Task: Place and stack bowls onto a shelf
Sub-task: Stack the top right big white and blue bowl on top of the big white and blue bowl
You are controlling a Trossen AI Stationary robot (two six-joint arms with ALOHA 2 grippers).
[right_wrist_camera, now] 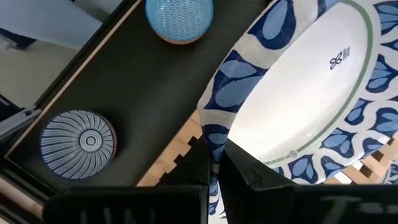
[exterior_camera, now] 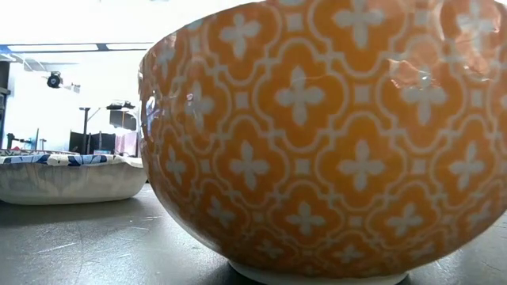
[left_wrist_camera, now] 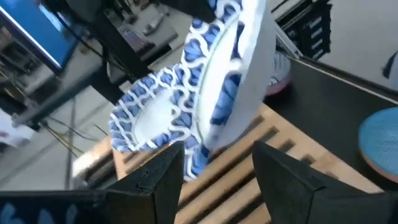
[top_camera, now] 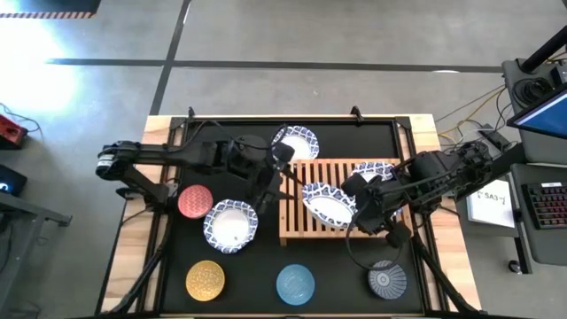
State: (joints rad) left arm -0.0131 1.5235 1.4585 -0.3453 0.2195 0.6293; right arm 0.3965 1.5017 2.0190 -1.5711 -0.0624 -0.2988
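My right gripper [top_camera: 358,209] is shut on a wide white bowl with a blue patterned rim [top_camera: 328,204], tilted steeply over the light-wood slatted shelf [top_camera: 301,226]. A second wide bowl [top_camera: 372,170] sits on the shelf's far right part. My left gripper [left_wrist_camera: 217,180] stands open at the shelf's left side, with the tilted bowl's rim between its fingers. Two more wide bowls rest on the black table, one at the far side [top_camera: 295,142] and one to the left [top_camera: 230,226]. Small red [top_camera: 195,201], yellow [top_camera: 205,281], light blue [top_camera: 295,283] and dark grey [top_camera: 387,278] bowls stand there too. My right gripper pinches the bowl's patterned rim [right_wrist_camera: 214,140] between its two fingers, one on the inner face and one on the outer. The fingers come slanting down from the table's right side. The bowl is tipped up on edge over the slats; whether its lower rim touches them, I cannot tell.
The shelf's near left slats [top_camera: 297,232] are bare. The yellow bowl [exterior_camera: 333,134] fills the low view, with a wide bowl [exterior_camera: 63,174] behind it. A raised wooden border [top_camera: 133,257] runs around the black table. Desks with screens stand beyond the right edge.
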